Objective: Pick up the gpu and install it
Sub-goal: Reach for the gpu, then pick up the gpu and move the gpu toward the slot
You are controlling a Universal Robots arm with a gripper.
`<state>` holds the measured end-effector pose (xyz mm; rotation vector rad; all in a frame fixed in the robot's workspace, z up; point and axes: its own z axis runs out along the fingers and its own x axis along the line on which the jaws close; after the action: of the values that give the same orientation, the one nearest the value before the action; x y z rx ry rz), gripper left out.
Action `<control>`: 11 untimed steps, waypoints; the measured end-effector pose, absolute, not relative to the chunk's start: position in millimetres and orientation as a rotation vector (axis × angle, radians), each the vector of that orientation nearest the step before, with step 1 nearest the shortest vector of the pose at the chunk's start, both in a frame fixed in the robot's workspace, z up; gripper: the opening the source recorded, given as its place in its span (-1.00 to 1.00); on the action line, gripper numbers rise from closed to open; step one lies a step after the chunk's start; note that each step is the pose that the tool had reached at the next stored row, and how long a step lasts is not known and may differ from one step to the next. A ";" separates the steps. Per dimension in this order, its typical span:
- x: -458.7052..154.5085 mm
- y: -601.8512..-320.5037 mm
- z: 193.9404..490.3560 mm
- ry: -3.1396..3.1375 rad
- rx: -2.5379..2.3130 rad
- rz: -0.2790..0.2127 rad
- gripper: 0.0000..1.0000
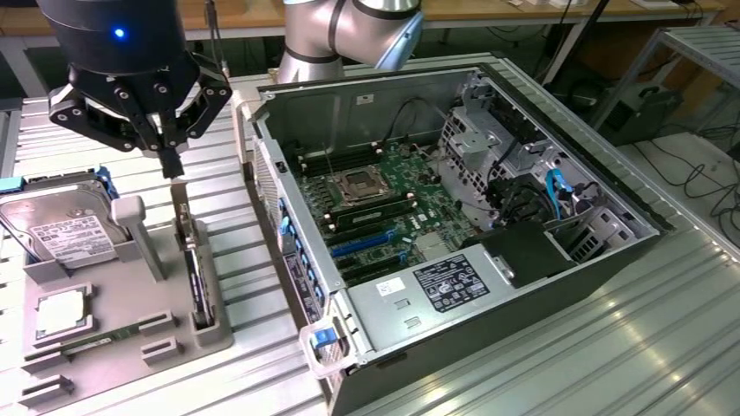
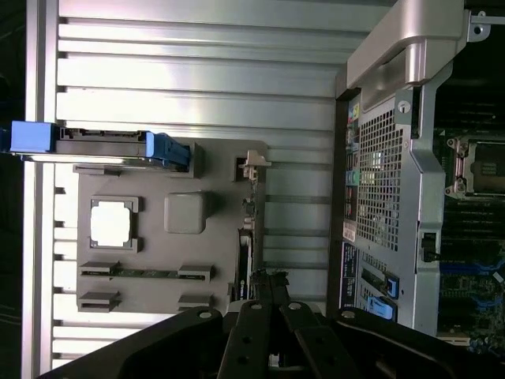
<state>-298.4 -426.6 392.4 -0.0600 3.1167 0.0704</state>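
Note:
The gpu (image 1: 194, 269) stands on edge in a slot of the grey holder tray (image 1: 121, 286) at the exterior view's left, its pale bracket end toward the back. My gripper (image 1: 172, 166) hangs just above that back end, its two dark fingers pressed together and shut on nothing. In the wrist view the gpu (image 2: 248, 237) appears edge-on as a thin dark strip, with its bracket (image 2: 252, 166) at the far end. There my gripper (image 2: 268, 281) sits over the card's near end.
An open computer case (image 1: 601, 186) lies beside the tray, with the motherboard and blue expansion slots (image 1: 367, 247) exposed. The tray also holds a silver hard drive (image 1: 64, 230), a processor chip (image 1: 58, 312) and a green memory stick (image 1: 93, 341). Ribbed metal table (image 1: 601, 347) all around.

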 end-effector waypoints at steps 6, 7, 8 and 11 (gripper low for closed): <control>-298.4 -426.5 392.4 3.117 -0.060 0.070 -0.79; -298.4 -426.6 392.3 3.117 -0.060 0.071 -0.79; -298.4 -426.6 392.4 3.117 -0.060 0.070 -0.79; -298.4 -426.6 392.4 3.117 -0.060 0.071 -0.79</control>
<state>-298.4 -426.6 392.4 -0.0600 3.1166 0.0705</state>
